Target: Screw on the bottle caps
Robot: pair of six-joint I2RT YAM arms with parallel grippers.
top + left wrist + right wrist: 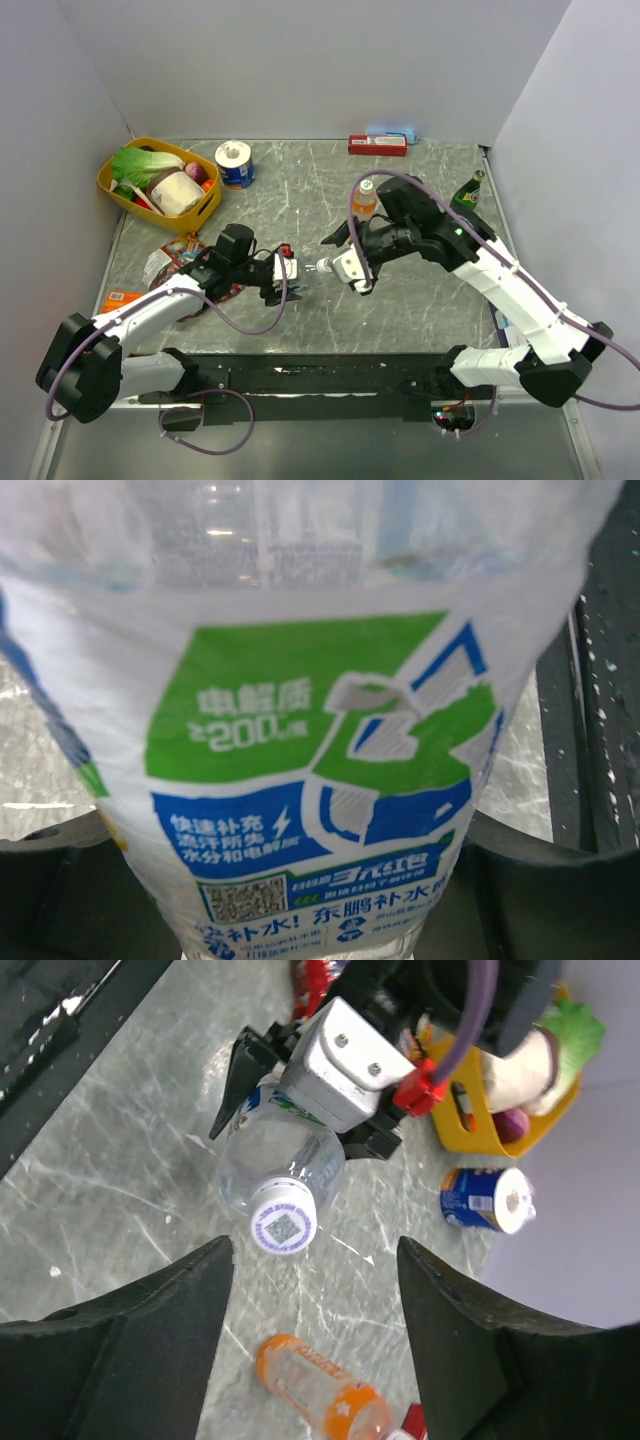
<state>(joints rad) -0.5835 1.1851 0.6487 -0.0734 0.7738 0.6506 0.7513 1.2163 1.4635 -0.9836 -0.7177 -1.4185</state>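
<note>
My left gripper (pixel 281 270) is shut on the water bottle (pixel 291 268) and holds it on its side above the table, neck pointing right. In the left wrist view the green, blue and white label of the water bottle (pixel 310 740) fills the frame between my dark fingers (pixel 60 845). A white cap (pixel 283 1225) with a purple printed code sits on the neck of the water bottle (pixel 290 1165). My right gripper (pixel 315 1260) is open, and the cap lies just beyond its fingertips, touching neither. The orange drink bottle (pixel 365 201) stands behind the right arm, with a white cap (pixel 366 185) on top.
A yellow basket (pixel 118 190) of groceries sits at the back left, with a blue and white roll (pixel 235 164) beside it. A red box (pixel 377 145) lies by the back wall. A dark green glass bottle (pixel 468 191) stands at the right. Snack packets (pixel 165 268) lie under the left arm.
</note>
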